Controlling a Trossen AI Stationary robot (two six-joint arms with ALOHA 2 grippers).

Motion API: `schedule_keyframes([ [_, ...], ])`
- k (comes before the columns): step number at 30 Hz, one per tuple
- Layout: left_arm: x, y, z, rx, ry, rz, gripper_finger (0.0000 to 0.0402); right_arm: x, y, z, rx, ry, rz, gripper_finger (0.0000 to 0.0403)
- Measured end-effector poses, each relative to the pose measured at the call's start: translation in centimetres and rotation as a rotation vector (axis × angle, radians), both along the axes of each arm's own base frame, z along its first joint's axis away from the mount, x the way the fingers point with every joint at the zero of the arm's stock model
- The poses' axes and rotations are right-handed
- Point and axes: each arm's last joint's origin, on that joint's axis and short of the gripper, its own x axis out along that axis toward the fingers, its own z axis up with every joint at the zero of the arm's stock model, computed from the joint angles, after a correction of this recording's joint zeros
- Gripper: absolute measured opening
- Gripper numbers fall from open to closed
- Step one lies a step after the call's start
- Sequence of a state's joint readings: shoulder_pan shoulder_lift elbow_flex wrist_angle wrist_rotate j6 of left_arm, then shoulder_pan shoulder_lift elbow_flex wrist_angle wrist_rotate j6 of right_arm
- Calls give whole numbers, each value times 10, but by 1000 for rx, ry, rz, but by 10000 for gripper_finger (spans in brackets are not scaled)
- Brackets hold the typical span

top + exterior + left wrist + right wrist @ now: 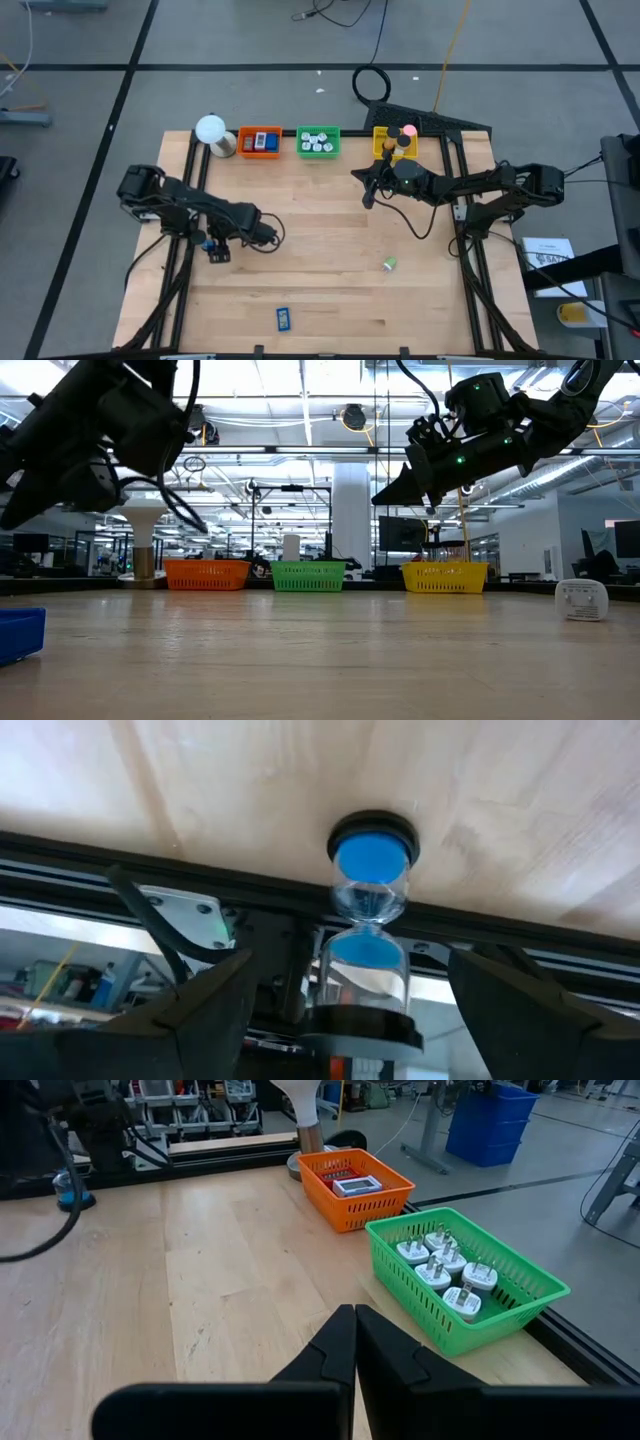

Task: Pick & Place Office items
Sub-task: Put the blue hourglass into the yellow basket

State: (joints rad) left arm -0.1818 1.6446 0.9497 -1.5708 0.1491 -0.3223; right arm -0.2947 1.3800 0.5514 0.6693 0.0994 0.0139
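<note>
Two arms show in the high view: the left end effector [216, 246], fingers apart, hangs over a small blue hourglass well short of the orange tray [260, 141], while the right end effector [368, 186], shut and empty, hovers near the yellow tray [393, 142]. From the left wrist, the blue hourglass [371, 945] stands upright between the parted fingers [205, 1010], so I'd centre them on the waist before closing; its base is in view. The right wrist view shows the pressed-together fingers and white plugs [440, 1265] in the green tray [520, 1305]; the orange tray holds a small white device and a red item.
</note>
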Motion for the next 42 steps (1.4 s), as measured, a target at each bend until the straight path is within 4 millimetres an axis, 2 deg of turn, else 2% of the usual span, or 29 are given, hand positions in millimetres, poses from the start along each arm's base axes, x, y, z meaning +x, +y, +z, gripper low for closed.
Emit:
schedule_keyframes([
  [9, 2, -4, -16, 9, 85, -20, 310, 0, 0, 0, 0, 0, 0, 0],
  [16, -6, -3, -21, 28, 128, 12, 282, 0, 0, 0, 0, 0, 0, 0],
  [23, -18, -5, -29, 32, 183, 3, 273, 0, 0, 0, 0, 0, 0, 0],
  [28, -20, -6, -29, 35, 188, -5, 266, 0, 0, 0, -1, -2, 0, 0],
  [35, -20, -6, -29, 44, 185, -34, 205, 0, 0, 0, -1, -4, 0, 0],
  [42, -13, -6, -25, 12, 148, -89, 204, 0, 0, 1, -2, -5, 0, 0],
])
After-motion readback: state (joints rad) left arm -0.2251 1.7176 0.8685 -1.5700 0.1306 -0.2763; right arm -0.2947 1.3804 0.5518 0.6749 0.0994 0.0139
